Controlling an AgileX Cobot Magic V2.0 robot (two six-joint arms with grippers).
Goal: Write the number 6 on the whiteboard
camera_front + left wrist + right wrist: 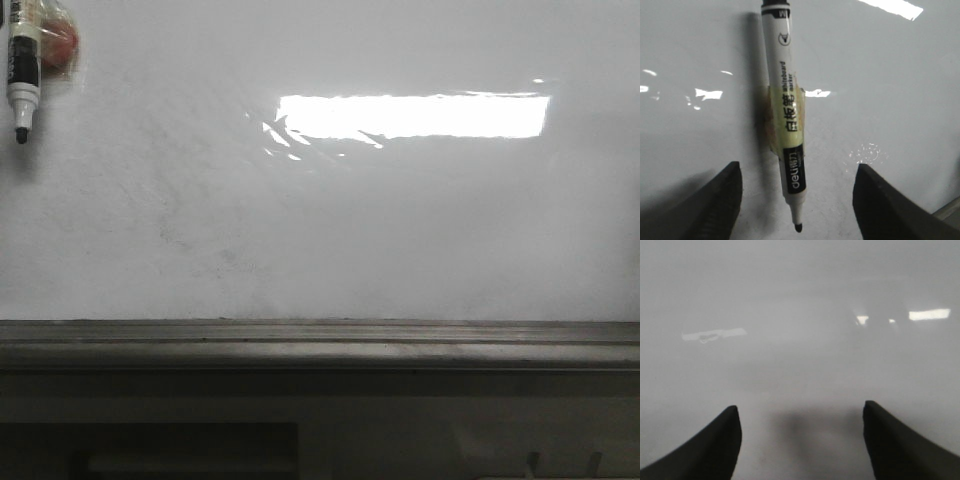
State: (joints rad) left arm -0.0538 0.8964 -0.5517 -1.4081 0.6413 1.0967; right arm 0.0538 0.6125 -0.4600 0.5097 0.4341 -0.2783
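The whiteboard (330, 230) fills the front view, glossy, with faint grey smudges, a bright rectangular glare (415, 115) right of centre and a grey metal ledge (320, 345) along its lower edge. No black 6 shows on it in any view. A marker (21, 75) hangs at the board's upper left corner, uncapped, black tip down, with tape wrapped round its barrel. In the left wrist view the marker (787, 115) lies against the board between the left gripper's (797, 205) jaws, which stand wide and clear of it. The right gripper's (800, 440) jaws also stand wide, holding nothing, facing bare board (800, 340).
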